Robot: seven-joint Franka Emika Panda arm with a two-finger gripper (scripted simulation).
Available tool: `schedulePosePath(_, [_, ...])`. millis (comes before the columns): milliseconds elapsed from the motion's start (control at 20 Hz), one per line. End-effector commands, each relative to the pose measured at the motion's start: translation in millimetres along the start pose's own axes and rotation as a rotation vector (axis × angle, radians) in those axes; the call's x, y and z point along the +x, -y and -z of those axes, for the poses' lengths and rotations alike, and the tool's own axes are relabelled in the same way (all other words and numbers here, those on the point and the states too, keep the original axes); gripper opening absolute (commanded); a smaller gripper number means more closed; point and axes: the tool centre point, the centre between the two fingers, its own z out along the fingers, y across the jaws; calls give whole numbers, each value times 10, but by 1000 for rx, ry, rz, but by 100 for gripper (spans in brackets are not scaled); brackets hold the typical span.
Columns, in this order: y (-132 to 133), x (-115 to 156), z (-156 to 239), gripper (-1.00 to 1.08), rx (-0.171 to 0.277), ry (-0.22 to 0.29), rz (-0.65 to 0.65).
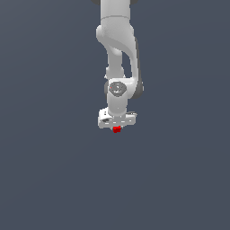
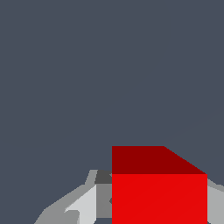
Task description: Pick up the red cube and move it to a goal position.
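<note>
Exterior view: one white arm (image 1: pixel 117 54), hanging straight down from the upper edge of the picture, wrist pointing downward; claw (image 1: pixel 117 127) at its lower end, a pale crossbar with short fingers beneath it; red cube (image 1: pixel 117 129) directly under the crossbar, sitting between the fingers, far narrower than the crossbar; surroundings a flat dark grey-blue field with no visible edge, shadow or marker; whether the cube rests on the table or hangs clear of it cannot be told from this view; no goal marker visible.

Wrist view: red cube (image 2: pixel 159 197) close to the lens, bright front face and darker upper face both showing, filling the space between the fingers; one grey finger (image 2: pixel 83 205) just beside one flank of the cube, a sliver of the other finger (image 2: pixel 215 201) at the opposite flank; claw (image 2: pixel 159 210) pinching the cube, by the look of fingers flush against both sides; background plain grey-blue, nothing else present.

Step in hand, as judged: grasp made, carry stage; pick-up apparently done or nearly so, transport to goal outstanding.

Next move calls for: steady pinch on the cube; smooth travel toward the goal position; goal location not shown in either view, so direction cannot be stated.
</note>
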Motion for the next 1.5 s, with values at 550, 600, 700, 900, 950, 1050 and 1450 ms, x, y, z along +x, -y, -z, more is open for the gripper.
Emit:
schedulePosePath(550, [138,768,582,-100,0,-1,0])
schedulePosePath(600, [148,826,623,-100,0,-1,0])
schedulePosePath(700, [165,930,697,-100,0,-1,0])
schedulePosePath(900, [190,1091,808,-100,0,-1,0])
schedulePosePath(950, [194,1123,829,-100,0,-1,0])
schedulePosePath(1050, [202,1178,865,-100,0,-1,0])
schedulePosePath(1450, [215,1281,929,-100,0,-1,0])
